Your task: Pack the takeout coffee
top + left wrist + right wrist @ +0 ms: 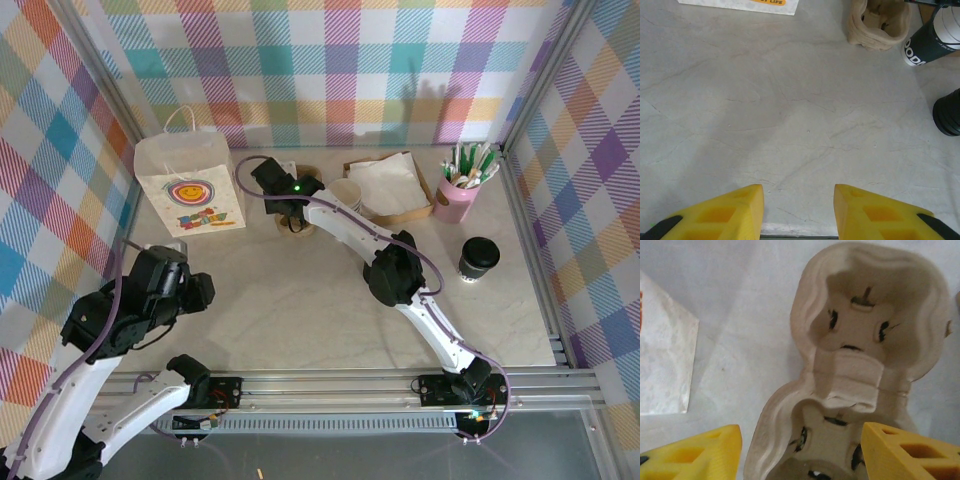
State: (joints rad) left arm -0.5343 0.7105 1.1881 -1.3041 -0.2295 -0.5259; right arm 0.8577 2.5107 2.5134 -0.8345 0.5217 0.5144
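Right jaws hang over the pulp cup carrier (298,230); the takeout coffee (479,256) stands upright on the surface (300,310), well apart to the right. Left wrist: left jaws spread above bare surface. Right wrist: right jaws spread, carrier between them.

Marble tabletop (330,300) w/ paper bag (190,185), cup carrier (855,370), napkin tray (405,214), pink holder (452,205), lidded coffee (478,257).

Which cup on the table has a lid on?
The takeout coffee standing alone at right, black lid on; the cup stack beside the carrier is lidless.
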